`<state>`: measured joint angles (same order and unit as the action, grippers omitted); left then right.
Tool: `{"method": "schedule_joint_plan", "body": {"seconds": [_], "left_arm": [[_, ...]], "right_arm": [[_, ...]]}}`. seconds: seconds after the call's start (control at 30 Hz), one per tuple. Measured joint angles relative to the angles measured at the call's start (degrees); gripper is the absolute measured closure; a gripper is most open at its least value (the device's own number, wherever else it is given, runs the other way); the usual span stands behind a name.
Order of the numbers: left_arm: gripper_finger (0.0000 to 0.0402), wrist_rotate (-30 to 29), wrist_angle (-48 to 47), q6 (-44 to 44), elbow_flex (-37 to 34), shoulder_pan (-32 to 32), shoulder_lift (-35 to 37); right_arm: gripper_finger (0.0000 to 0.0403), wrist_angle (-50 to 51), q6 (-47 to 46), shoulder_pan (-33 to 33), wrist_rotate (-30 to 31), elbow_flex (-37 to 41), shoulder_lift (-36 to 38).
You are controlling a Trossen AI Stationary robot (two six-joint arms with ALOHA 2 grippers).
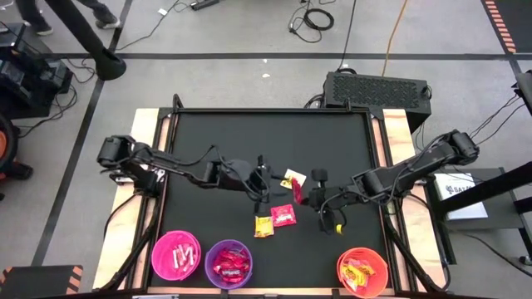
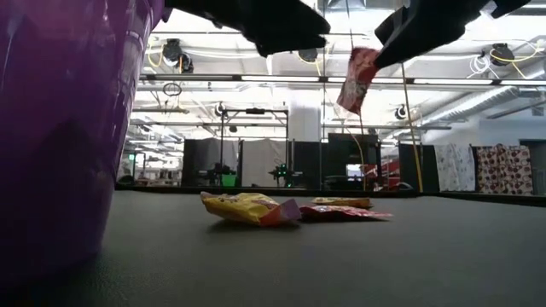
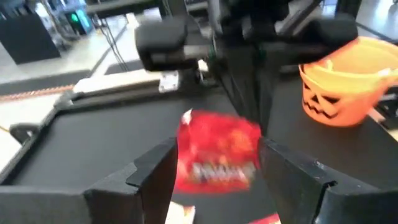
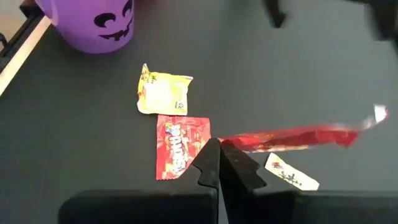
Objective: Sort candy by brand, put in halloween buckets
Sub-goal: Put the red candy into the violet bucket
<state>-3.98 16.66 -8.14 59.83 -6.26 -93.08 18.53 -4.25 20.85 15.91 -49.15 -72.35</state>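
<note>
- The pink bucket (image 1: pixel 175 254) and purple bucket (image 1: pixel 229 262) stand side by side at the table's near edge, candy in each.
- My left pincer (image 1: pixel 268 186) hangs mid-table, jaws spread wide short of a red packet (image 3: pixel 217 151), not touching it.
- My right pincer (image 4: pixel 219 163) is pinched shut on that packet's edge, holding it above the mat.
- A yellow packet (image 1: pixel 263 226) and another red packet (image 1: pixel 283 216) lie flat below.
- The orange bucket (image 1: pixel 363 272) sits far right.

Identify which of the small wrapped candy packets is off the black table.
The red shiny packet pinched in the right gripper's shut fingers hangs in the air; the other loose packets lie flat on the table.
</note>
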Motion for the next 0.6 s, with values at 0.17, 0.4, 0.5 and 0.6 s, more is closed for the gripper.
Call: {"method": "schedule_joint_plan", "body": {"seconds": [0.17, 0.4, 0.5, 0.6], "left_arm": [[0.0173, -0.53, 4.42, -4.35, 1.15, 0.40, -2.41], [0.0173, 13.25, 5.12, -7.82, 1.17, 2.91, -4.87], [0.0173, 16.55, 5.63, -7.70, 1.12, 4.36, -5.36], [0.0173, 16.87, 7.63, -9.13, 1.17, 5.31, -6.18]], "right_arm": [[0.0402, -0.38, 0.93, 0.77, -1.05, -0.02, -1.62], [0.0402, -0.36, 1.99, 0.82, -1.26, -0.02, -2.56], [0.0403, -0.33, 1.99, 0.82, -1.26, -0.02, -2.56], [0.0403, -0.32, 2.13, 0.91, -1.26, -0.02, -2.58]]}}
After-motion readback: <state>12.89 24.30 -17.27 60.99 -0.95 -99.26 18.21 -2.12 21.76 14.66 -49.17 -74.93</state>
